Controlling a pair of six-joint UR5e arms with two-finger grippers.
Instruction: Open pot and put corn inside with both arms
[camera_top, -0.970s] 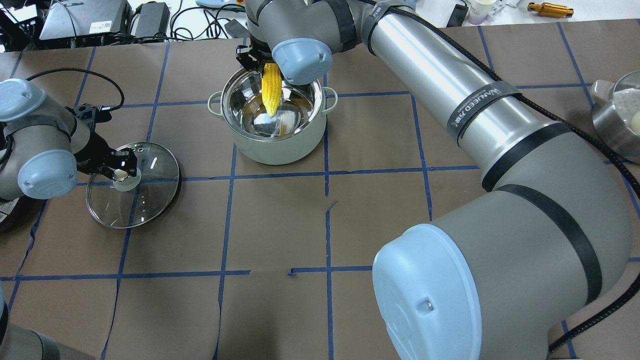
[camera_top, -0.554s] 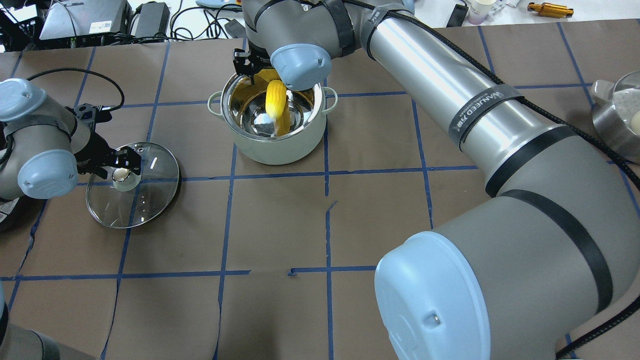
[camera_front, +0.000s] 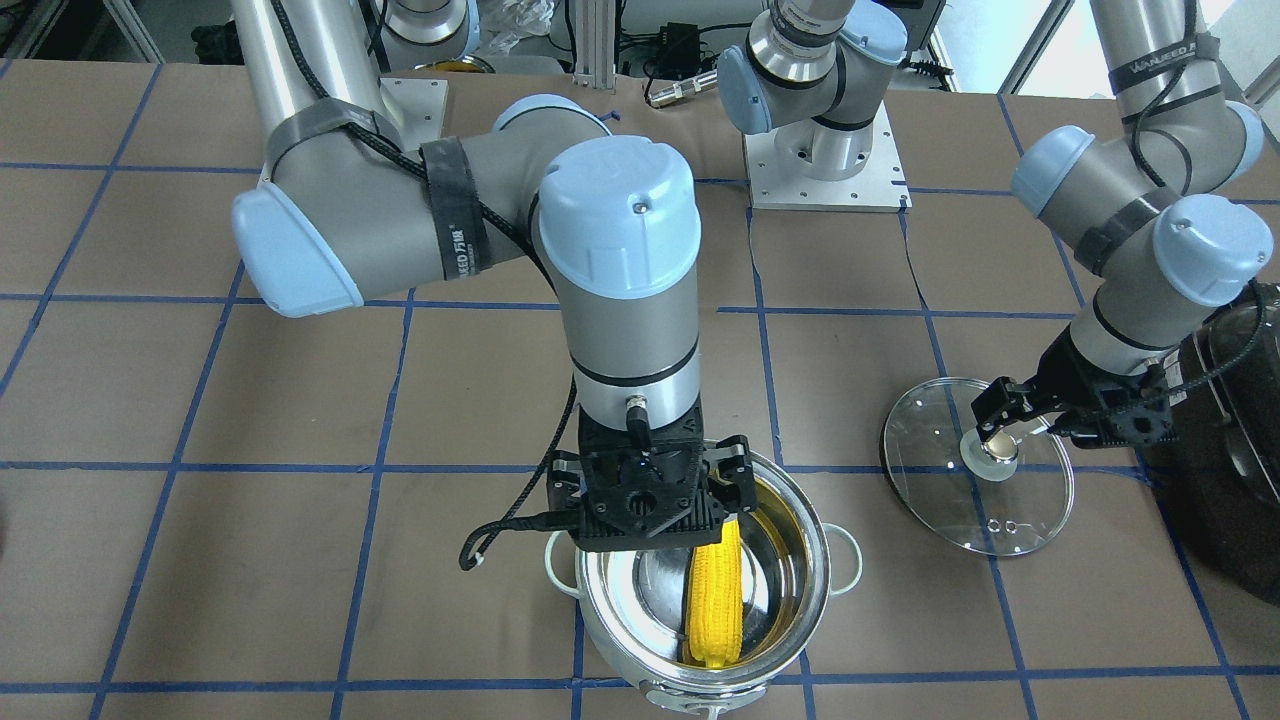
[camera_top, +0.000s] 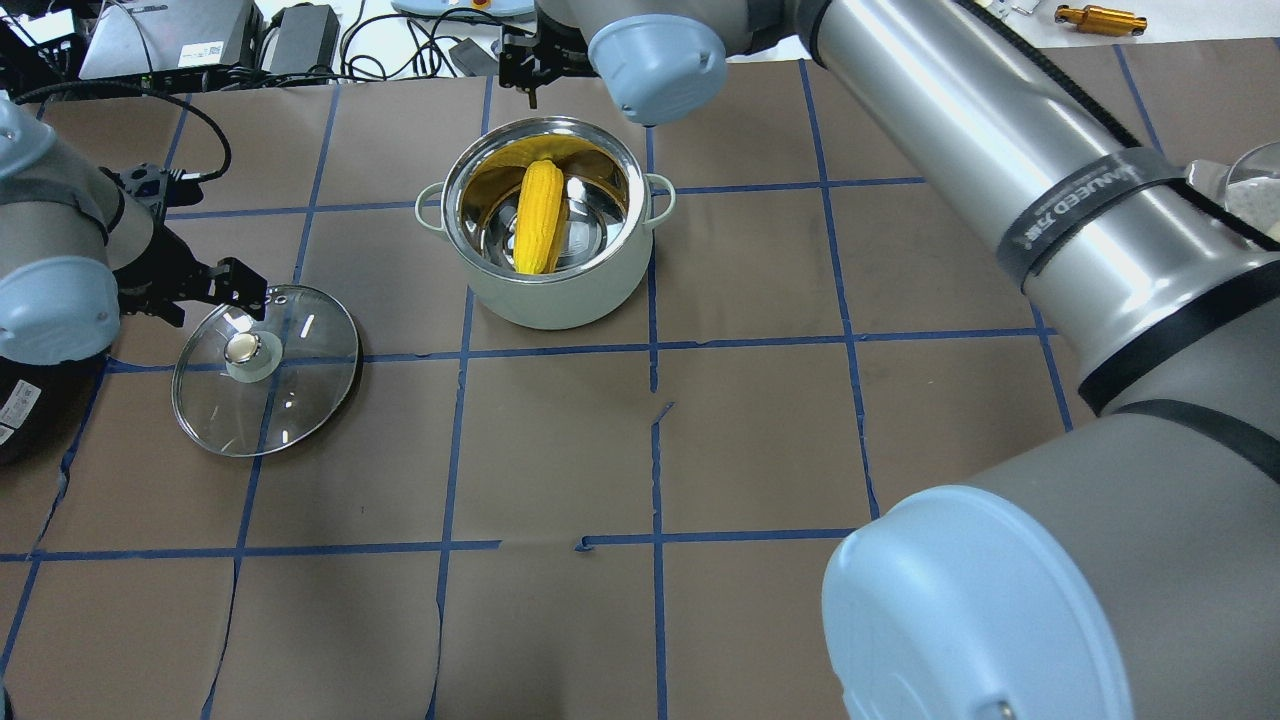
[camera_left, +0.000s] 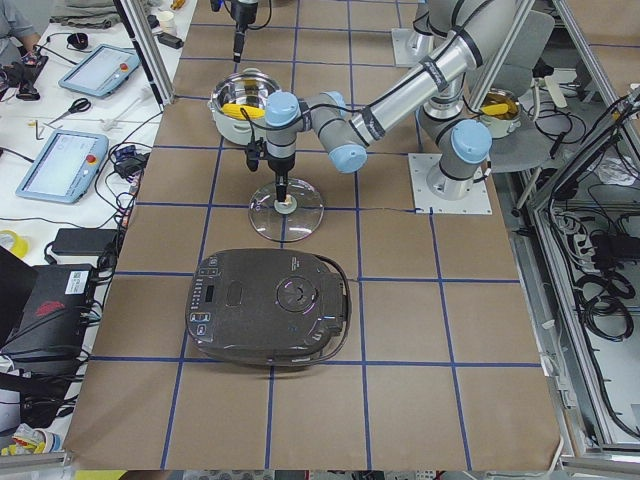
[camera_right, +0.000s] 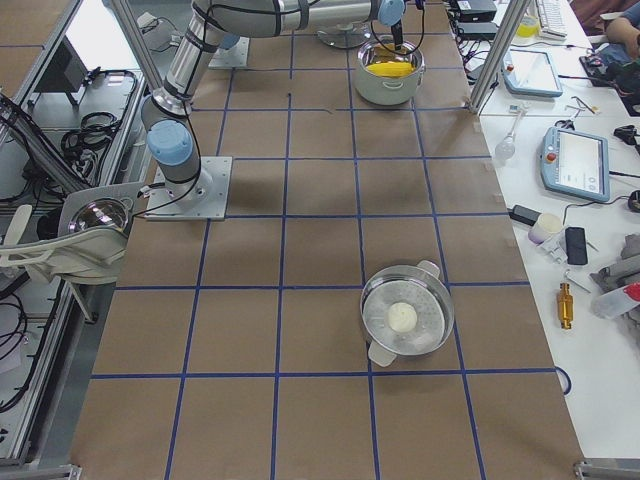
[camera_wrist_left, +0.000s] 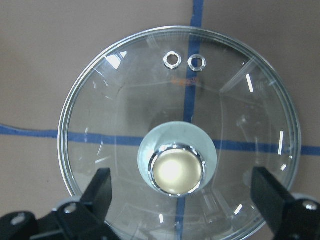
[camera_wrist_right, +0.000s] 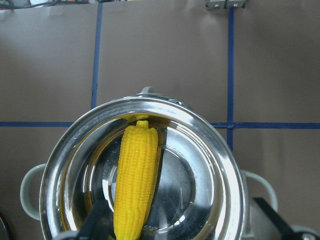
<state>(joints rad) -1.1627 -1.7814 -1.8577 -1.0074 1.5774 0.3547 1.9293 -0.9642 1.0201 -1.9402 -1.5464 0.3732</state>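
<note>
The steel pot (camera_top: 545, 290) stands open at the table's far middle. The yellow corn (camera_top: 538, 217) lies inside it, leaning on the wall, and also shows in the right wrist view (camera_wrist_right: 135, 180). My right gripper (camera_top: 530, 65) is open and empty above the pot's far rim (camera_front: 650, 505). The glass lid (camera_top: 300, 400) lies flat on the table at the left, its knob (camera_top: 242, 348) facing up. My left gripper (camera_top: 235, 285) is open and empty just above the lid. In the left wrist view its fingers (camera_wrist_left: 102, 187) stand wide on either side of the knob (camera_wrist_left: 177, 170).
A large black appliance (camera_left: 270, 305) sits at the table's left end beside the lid. A second steel pan holding a white ball (camera_right: 405, 320) stands at the right end. Cables and devices lie beyond the far edge (camera_top: 300, 30).
My right gripper let go of the corn, which dropped into the pot, then rose and drew back past the far rim. My left gripper came off the lid's knob and moved straight up.
</note>
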